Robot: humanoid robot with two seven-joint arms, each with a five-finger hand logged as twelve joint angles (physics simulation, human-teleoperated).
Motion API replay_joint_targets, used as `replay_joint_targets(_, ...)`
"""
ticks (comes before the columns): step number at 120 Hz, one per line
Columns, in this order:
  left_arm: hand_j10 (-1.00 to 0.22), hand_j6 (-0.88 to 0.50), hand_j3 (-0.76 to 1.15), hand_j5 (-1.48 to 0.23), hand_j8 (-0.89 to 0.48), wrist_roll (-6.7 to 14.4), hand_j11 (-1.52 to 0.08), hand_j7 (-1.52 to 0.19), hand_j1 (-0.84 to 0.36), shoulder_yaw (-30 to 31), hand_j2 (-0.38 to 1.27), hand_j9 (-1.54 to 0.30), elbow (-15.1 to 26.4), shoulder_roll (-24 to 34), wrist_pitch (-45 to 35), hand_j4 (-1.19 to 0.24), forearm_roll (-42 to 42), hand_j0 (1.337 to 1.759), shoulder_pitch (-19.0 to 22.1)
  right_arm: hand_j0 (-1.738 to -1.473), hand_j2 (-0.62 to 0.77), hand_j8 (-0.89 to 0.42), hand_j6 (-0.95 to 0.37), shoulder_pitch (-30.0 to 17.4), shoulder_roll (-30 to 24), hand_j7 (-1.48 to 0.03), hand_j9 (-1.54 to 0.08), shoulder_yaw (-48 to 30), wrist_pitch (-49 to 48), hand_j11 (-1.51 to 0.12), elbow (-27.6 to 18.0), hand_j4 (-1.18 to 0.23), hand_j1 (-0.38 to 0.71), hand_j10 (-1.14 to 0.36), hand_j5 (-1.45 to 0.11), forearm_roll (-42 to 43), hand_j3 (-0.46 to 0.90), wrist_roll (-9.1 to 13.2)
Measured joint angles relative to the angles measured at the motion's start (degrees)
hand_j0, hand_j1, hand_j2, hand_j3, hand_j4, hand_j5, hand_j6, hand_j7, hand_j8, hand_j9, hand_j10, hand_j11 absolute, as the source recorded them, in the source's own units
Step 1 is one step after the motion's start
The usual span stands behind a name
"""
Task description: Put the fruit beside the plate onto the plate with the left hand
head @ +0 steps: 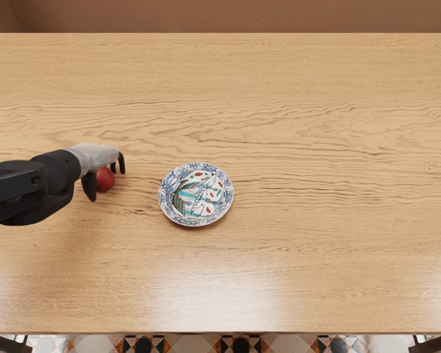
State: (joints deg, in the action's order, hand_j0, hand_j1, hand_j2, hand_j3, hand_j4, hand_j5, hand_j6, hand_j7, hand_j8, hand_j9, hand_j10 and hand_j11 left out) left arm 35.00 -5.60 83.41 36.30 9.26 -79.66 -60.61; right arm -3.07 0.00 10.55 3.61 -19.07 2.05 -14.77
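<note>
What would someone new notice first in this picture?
The patterned plate stands out near the middle of the wooden table, its blue, red and white design bright against the plain wood. To its left, and apart from it, the left hand curls around a small red fruit, with its dark arm coming in from the left edge.

Left arm (29, 191) and left hand (97, 159): exterior finish.
Observed matt black casing along the arm, bulky and smooth, built from rounded shells: a flatter, boxier section toward the picture's edge, then a thicker barrel-shaped cuff at the wrist end. Recorded a pale grey covering over the back of the hand, softly shaded and slimmer than the cuff. Noted black fingertips (121, 165) and a black thumb tip, dark against the grey. Markings and screws too small to tell.
</note>
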Motion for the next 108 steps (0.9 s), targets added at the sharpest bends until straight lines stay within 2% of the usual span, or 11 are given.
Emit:
replay_joint_targets(23,-0.52,-0.52,0.0,-0.67,-0.48,0.0,-0.67,-0.67,-0.25,0.0,0.13,-0.67,0.0,0.1,0.0,-0.52,0.2,1.658,0.2,-1.658,0.0,-0.02,-0.02,0.0,0.0,-0.02,-0.02,0.0,0.0,-0.02,0.0,-0.02,-0.33,-0.02,-0.02,0.0,0.0,0.0)
replay_joint_targets(33,-0.57,-0.49,0.0,-0.73,-0.45,0.0,-0.75,-0.74,-0.26,0.0,0.12,-0.75,0.0,0.0,0.1,-0.58,0.0,1.655,0.6,-1.658,0.0,-0.02,-0.02,0.0,0.0,-0.02,-0.02,0.0,0.0,-0.02,0.0,-0.02,-0.33,-0.02,-0.02,0.0,0.0,0.0)
replay_joint_targets(40,-0.56,-0.47,0.0,-0.78,-0.43,0.0,-0.81,-0.8,-0.25,0.0,0.1,-0.81,0.0,-0.1,0.1,-0.61,-0.1,1.651,0.5,-1.658,0.0,-0.02,-0.02,0.0,0.0,-0.02,-0.02,0.0,0.0,-0.02,0.0,-0.02,-0.33,-0.02,-0.02,0.0,0.0,0.0)
replay_joint_targets(72,-0.55,-0.46,0.0,-0.92,-0.39,0.0,-0.92,-0.92,-0.29,0.0,0.29,-0.92,0.0,-0.1,0.6,-0.67,0.6,1.651,0.3,-1.658,0.0,-0.02,-0.02,0.0,0.0,-0.02,-0.02,0.0,0.0,-0.02,0.0,-0.02,-0.33,-0.02,-0.02,0.0,0.0,0.0)
replay_joint_targets(90,-0.56,-0.5,0.0,-0.94,-0.41,0.1,-0.92,-0.94,-0.29,-0.1,0.37,-0.94,0.0,-0.3,1.2,-0.67,1.2,1.652,-1.5,-1.658,0.0,-0.02,-0.02,0.0,0.0,-0.02,-0.02,0.0,0.0,-0.02,0.0,-0.02,-0.33,-0.02,-0.02,0.0,0.0,0.0)
replay_joint_targets(108,-0.59,-0.54,0.0,-0.94,-0.43,0.0,-0.92,-0.94,-0.27,-0.5,0.37,-0.94,0.2,-1.2,2.7,-0.68,3.4,1.653,-5.1,-1.658,0.0,-0.02,-0.02,0.0,0.0,-0.02,-0.02,0.0,0.0,-0.02,0.0,-0.02,-0.33,-0.02,-0.02,0.0,0.0,0.0)
